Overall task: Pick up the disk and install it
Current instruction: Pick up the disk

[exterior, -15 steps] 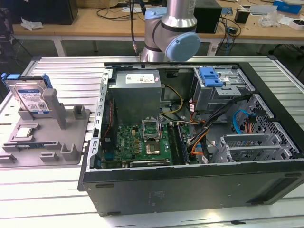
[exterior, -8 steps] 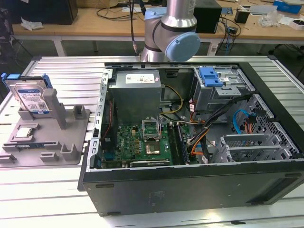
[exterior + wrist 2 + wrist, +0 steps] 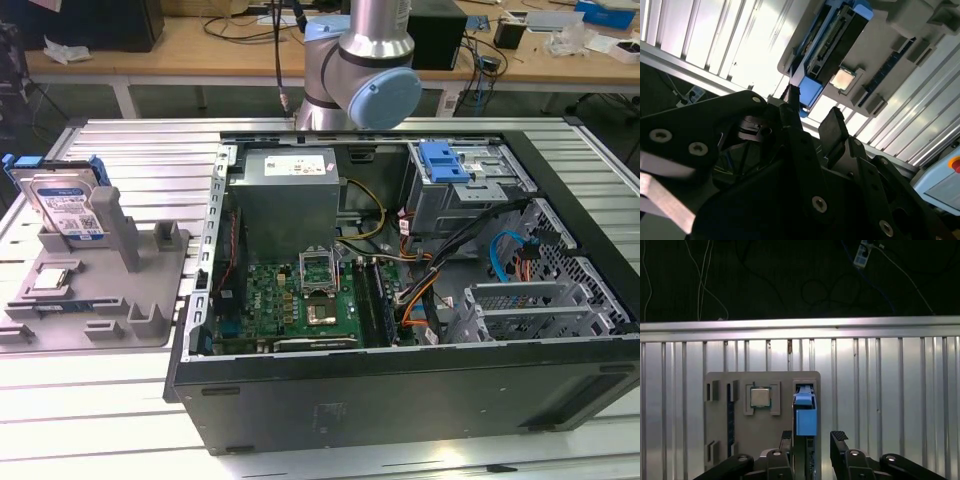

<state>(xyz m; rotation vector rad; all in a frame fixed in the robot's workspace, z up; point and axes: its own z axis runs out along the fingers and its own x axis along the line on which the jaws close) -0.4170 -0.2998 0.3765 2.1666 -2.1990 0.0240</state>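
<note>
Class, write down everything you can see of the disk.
The disk is a flat silver rectangle with a white-and-blue label and a blue plastic frame along its edges. It stands on edge, leaning slightly, slotted in the grey holder at the exterior view's left. The open gripper is near it, not closed on it.

- Along the back of the exterior view we see a long wooden workbench [image 3: 200, 45] on white legs [image 3: 125, 98].
- Cables [image 3: 240, 22], black boxes [image 3: 437, 35] and crumpled paper [image 3: 65, 52] clutter its top.
- Under it we see a dark floor [image 3: 60, 105].
- In front stands a ribbed metal table [image 3: 120, 150], and bright light glares off its slats.
- In the first wrist view we find loose wires [image 3: 700, 275] and a power strip [image 3: 861, 255] lying on the dark floor beyond the table's edge.
</note>
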